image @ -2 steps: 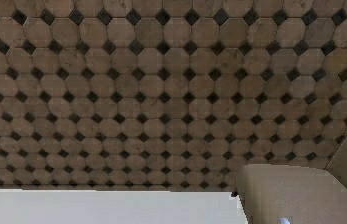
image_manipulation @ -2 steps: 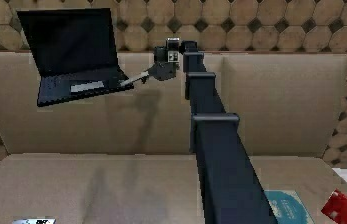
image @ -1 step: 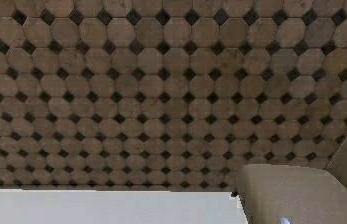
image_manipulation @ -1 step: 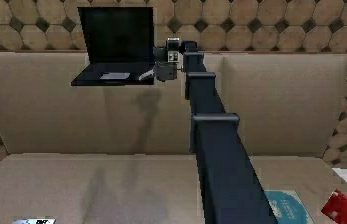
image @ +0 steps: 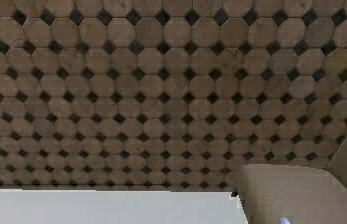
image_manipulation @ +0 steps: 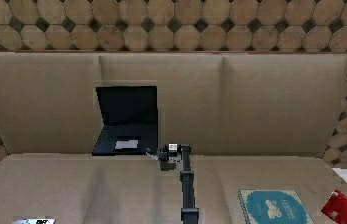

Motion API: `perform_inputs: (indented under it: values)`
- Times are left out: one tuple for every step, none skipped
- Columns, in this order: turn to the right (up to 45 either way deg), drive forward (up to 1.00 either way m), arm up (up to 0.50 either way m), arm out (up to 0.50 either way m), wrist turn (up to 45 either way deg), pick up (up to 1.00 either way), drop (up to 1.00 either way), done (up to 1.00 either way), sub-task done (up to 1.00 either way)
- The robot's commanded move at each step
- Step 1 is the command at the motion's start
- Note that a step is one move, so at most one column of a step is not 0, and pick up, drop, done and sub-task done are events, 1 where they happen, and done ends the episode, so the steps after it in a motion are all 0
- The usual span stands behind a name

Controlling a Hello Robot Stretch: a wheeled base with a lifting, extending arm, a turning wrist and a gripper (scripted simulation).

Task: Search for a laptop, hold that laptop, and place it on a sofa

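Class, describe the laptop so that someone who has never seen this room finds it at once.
Start at the long beige sofa. On its seat, against the backrest and left of the middle, stands the laptop. It alone is dark and open with an upright screen; the teal book nearer the front lies flat.

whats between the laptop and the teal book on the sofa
In the arm side view, the arm rises between the laptop and the teal book, its gripper near the laptop; the rest is bare sofa seat.

Black laptop, tan sofa
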Motion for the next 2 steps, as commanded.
perform_inputs:
  values:
    - [0.0,0.00,-0.32,0.00,0.0,0.00,0.00,0.00,0.00]
    - [0.0,0.00,0.00,0.00,0.0,0.00,1.00,0.00,0.00]
